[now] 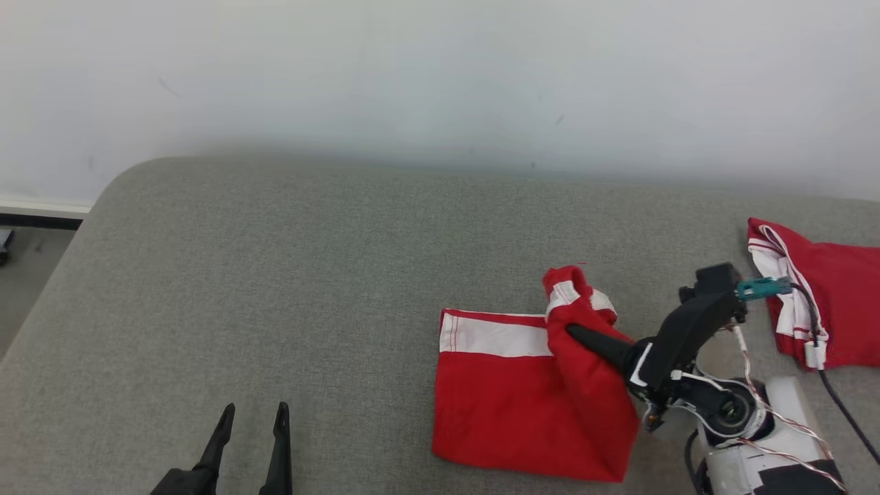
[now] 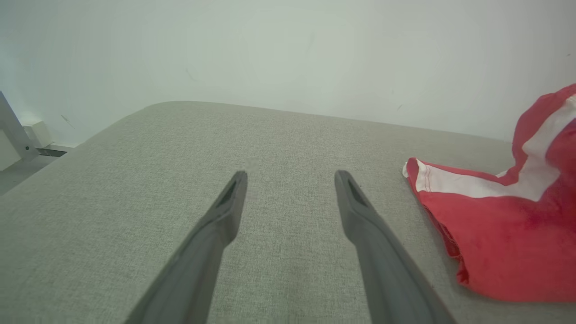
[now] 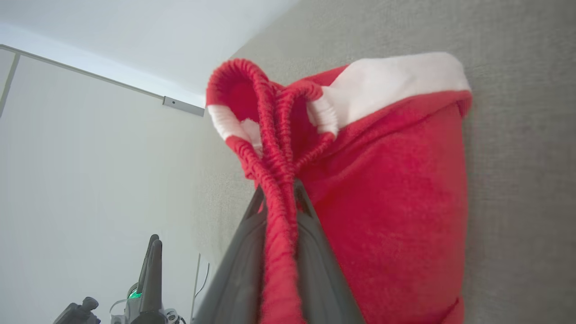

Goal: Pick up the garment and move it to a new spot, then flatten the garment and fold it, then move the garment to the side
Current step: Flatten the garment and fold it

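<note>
Grey cushion (image 1: 275, 275) carries the garment (image 1: 515, 405) right of centre. My right gripper (image 1: 572, 333) pinches its waistband (image 3: 279, 148), holding that corner up, probably to fold it over. Left gripper (image 1: 253, 411) hovers wide, empty, well apart.

grey cushion (image 1: 275, 289) | red garment (image 1: 509, 412) centre-right | second red garment (image 1: 849, 295) right edge

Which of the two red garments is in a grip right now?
The middle garment: the right gripper has its jaws shut on its bunched elastic edge. The far-right garment lies loose, no gripper on it.
</note>
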Available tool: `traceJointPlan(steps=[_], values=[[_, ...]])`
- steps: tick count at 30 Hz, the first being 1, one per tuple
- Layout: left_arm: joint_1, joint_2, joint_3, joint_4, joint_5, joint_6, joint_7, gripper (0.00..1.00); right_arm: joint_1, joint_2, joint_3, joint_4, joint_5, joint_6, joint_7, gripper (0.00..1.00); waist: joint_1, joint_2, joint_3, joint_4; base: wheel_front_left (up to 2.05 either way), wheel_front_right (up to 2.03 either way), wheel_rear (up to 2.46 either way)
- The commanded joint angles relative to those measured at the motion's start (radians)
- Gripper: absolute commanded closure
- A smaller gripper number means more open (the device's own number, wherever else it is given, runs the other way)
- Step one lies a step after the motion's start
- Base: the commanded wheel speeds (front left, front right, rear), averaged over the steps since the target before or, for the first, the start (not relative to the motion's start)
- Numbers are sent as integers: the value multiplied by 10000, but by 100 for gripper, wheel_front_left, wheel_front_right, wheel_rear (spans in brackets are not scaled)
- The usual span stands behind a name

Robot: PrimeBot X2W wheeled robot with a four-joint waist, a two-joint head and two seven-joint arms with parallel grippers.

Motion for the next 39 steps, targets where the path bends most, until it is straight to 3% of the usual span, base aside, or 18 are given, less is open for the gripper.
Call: traceJointPlan(steps=[1,11,28,29,30,31,39], values=[[-59,-19,-69,60,-42,6,-30,0,-136,53,274,253,269,-26,-57,100,0,0,3,196,0,0,0],[-126,-21,-415,249,-207,6,-30,0,-965,42,2181,2550,678,-26,-1518,100,0,0,49,676,0,0,0],[-326,-20,-597,343,-427,79,-30,0,-2199,47,4255,5339,1413,-26,-4266,99,0,0,257,807,0,0,0],[-325,-20,-596,358,-428,78,-30,0,-2235,47,4476,5342,1471,-26,-4326,62,0,0,256,805,0,0,0],[-317,-20,-596,366,-426,76,-30,0,-2238,52,4698,5291,1519,-26,-4333,37,0,0,248,802,0,0,0],[-302,-20,-590,376,-419,74,-30,0,-2224,51,4847,5274,1566,-26,-4367,0,0,0,237,792,0,0,0],[-85,-19,-430,378,-224,96,-30,0,-2218,-154,5280,4513,809,-26,-5840,0,0,0,-2,616,0,0,0]])
